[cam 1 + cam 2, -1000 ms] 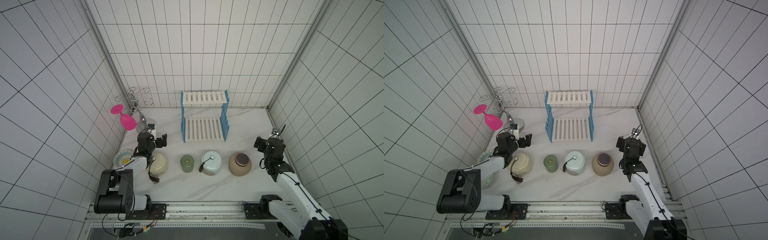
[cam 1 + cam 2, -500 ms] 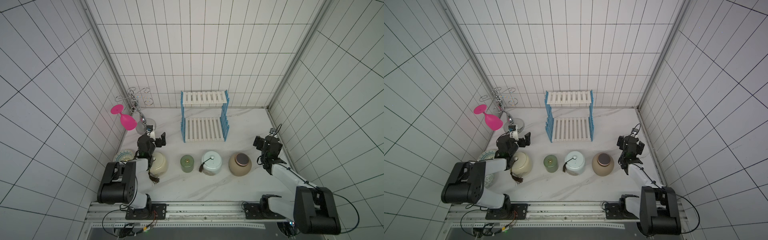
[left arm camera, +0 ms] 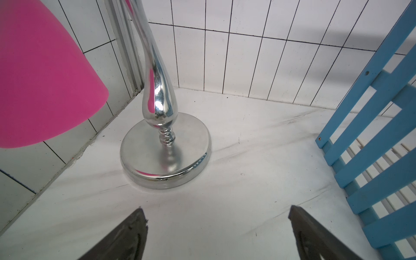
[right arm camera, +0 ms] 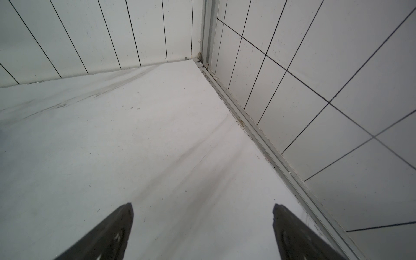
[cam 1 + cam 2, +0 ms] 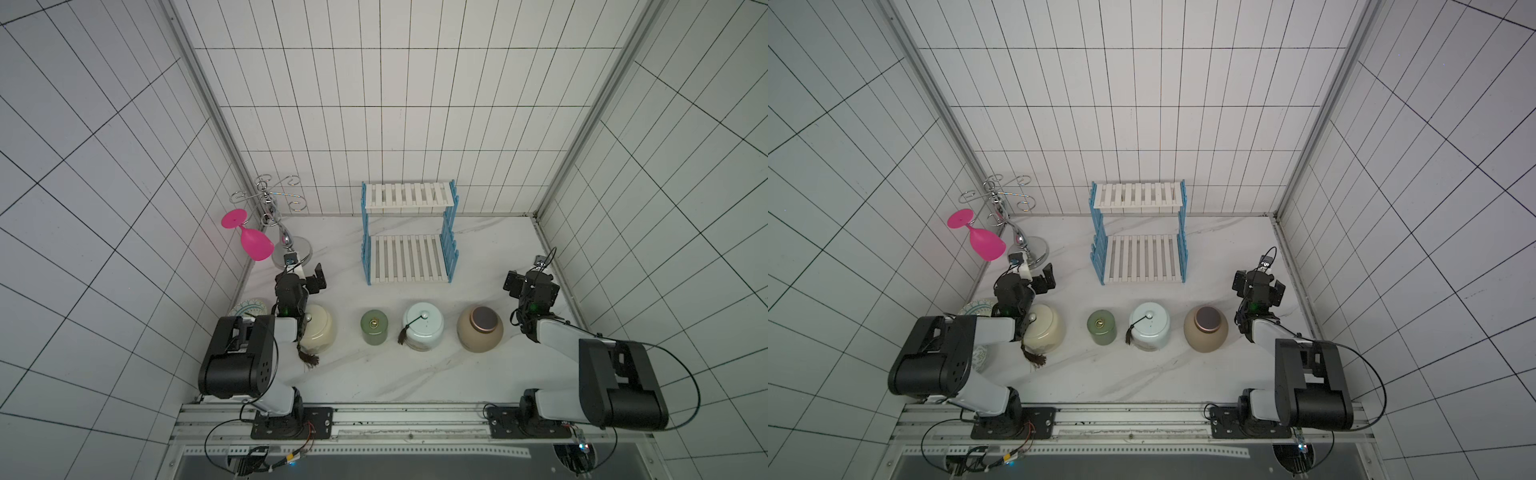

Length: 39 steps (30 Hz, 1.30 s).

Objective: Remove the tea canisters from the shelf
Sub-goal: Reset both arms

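The shelf (image 5: 409, 232) (image 5: 1142, 237) stands at the back of the marble table, both white slatted tiers bare. The tea canisters stand in a row in front of it: cream (image 5: 318, 332), green (image 5: 374, 327), pale-blue (image 5: 423, 332) and tan with a dark lid (image 5: 480, 329). My left gripper (image 5: 305, 279) (image 3: 216, 208) hovers open behind the cream canister, nothing between its fingers. My right gripper (image 5: 530, 284) (image 4: 202, 204) is open and empty over bare table right of the tan one. The shelf's blue side (image 3: 378, 126) shows in the left wrist view.
A chrome stand (image 5: 286, 245) (image 3: 166, 153) with a pink goblet (image 5: 253, 243) (image 3: 40, 78) hanging from it is just beyond the left gripper. A patterned plate (image 5: 249, 307) lies by the left wall. Tiled walls close in on both sides.
Both arms have brought their elbows forward. The grippers have barely shifted and stay open. The canisters have not moved.
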Each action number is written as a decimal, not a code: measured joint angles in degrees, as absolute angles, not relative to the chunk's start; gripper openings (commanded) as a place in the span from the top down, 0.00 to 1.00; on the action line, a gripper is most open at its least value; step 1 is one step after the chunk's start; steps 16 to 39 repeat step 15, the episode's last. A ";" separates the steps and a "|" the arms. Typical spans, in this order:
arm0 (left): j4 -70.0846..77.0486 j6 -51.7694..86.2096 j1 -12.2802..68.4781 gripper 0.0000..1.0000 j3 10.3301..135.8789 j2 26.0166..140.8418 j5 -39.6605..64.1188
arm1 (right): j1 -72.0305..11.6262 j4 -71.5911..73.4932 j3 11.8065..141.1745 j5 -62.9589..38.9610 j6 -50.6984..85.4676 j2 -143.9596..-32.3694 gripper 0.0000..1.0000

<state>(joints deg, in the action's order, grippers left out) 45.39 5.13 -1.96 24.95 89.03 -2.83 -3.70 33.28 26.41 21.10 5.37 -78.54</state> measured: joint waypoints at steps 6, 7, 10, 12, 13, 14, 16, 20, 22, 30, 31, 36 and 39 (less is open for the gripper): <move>45.34 5.19 -1.91 0.01 24.97 89.03 -3.66 | -3.70 34.00 26.41 20.25 5.02 -78.54 0.00; 45.30 5.28 -1.87 0.01 24.97 89.03 -4.05 | -3.68 34.06 26.41 20.18 4.95 -78.54 0.00; 45.12 5.45 -1.56 0.01 25.06 89.03 -5.21 | -3.68 34.24 26.41 20.10 4.93 -78.54 0.00; 45.15 5.54 -1.26 0.01 25.08 89.03 -5.87 | -3.68 34.61 26.41 19.94 4.91 -78.54 0.00; 45.15 5.56 -1.17 0.01 25.08 89.03 -6.13 | -3.66 34.76 26.41 19.90 4.91 -78.54 0.00; 45.15 5.58 -1.15 0.01 25.08 89.03 -6.35 | -3.62 34.87 26.41 19.84 4.89 -78.54 0.00; 45.15 5.61 -1.08 0.01 25.08 89.03 -6.63 | -3.57 34.92 26.41 19.77 4.89 -78.52 0.00; 45.15 5.61 -1.08 0.01 25.08 89.03 -6.63 | -3.57 34.92 26.41 19.77 4.89 -78.52 0.00; 45.15 5.61 -1.08 0.01 25.08 89.03 -6.63 | -3.57 34.92 26.41 19.77 4.89 -78.52 0.00; 45.15 5.61 -1.08 0.01 25.08 89.03 -6.63 | -3.57 34.92 26.41 19.77 4.89 -78.52 0.00; 45.15 5.61 -1.08 0.01 25.08 89.03 -6.63 | -3.57 34.92 26.41 19.77 4.89 -78.52 0.00; 45.15 5.61 -1.08 0.01 25.08 89.03 -6.63 | -3.57 34.92 26.41 19.77 4.89 -78.52 0.00; 45.15 5.61 -1.08 0.01 25.08 89.03 -6.63 | -3.57 34.92 26.41 19.77 4.89 -78.52 0.00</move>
